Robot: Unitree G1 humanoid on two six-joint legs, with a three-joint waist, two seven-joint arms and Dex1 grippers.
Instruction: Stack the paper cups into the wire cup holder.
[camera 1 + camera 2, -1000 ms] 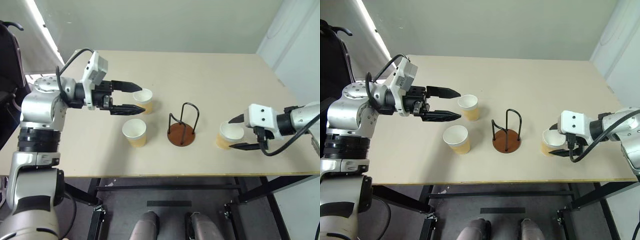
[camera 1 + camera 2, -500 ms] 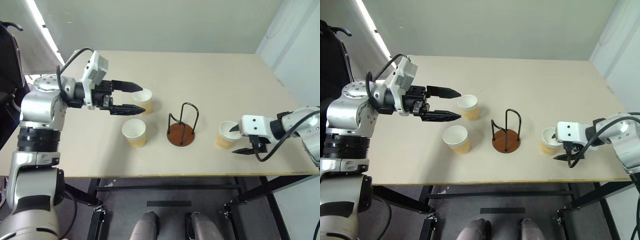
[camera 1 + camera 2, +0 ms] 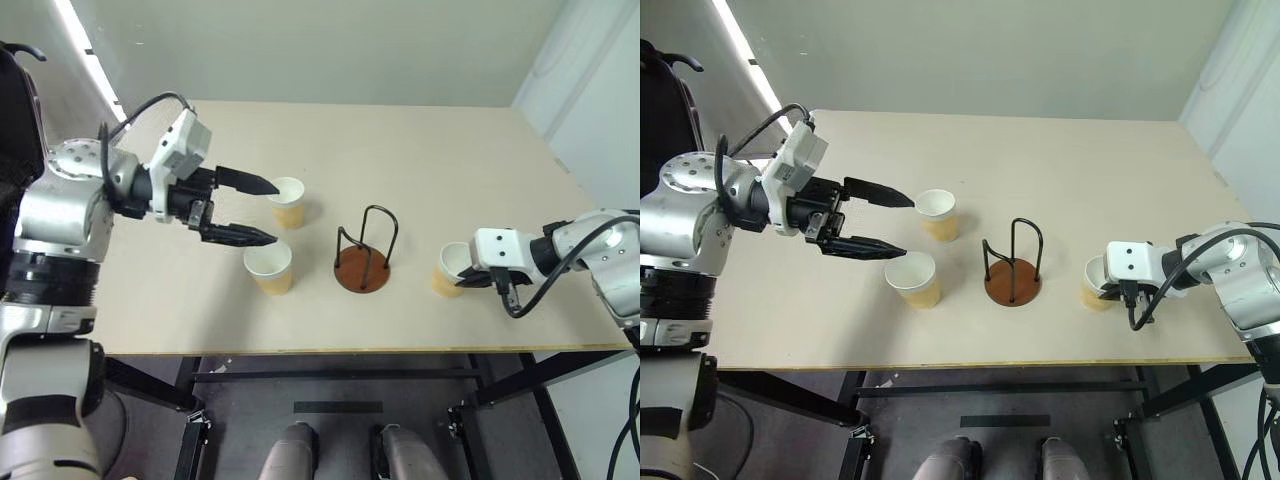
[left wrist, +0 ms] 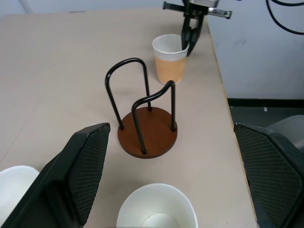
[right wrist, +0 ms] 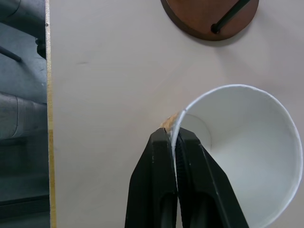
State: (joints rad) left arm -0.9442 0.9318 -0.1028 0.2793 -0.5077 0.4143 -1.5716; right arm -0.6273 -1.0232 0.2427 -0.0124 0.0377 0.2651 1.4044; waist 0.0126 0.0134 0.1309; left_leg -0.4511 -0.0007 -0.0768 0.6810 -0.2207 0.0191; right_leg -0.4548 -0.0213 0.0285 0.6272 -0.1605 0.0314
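And there it goes: the right gripper (image 5: 174, 137), spread either side of the cup wall a second ago, has snapped shut on the rim of the tan tapered paper cup (image 3: 450, 270), one finger inside, one outside. That cup stands on the pale wooden table (image 3: 430, 160), just right of the wire cup holder with its reddish-brown disc base and black loops (image 3: 364, 255), which sits empty. The left gripper (image 3: 262, 210) is spread wide and holding nothing, hovering beside the two other tan paper cups: the far one (image 3: 287, 201) and the near one (image 3: 269, 265). With the pinch made, I'd say a lift toward the holder comes next, and the thin rim could crumple
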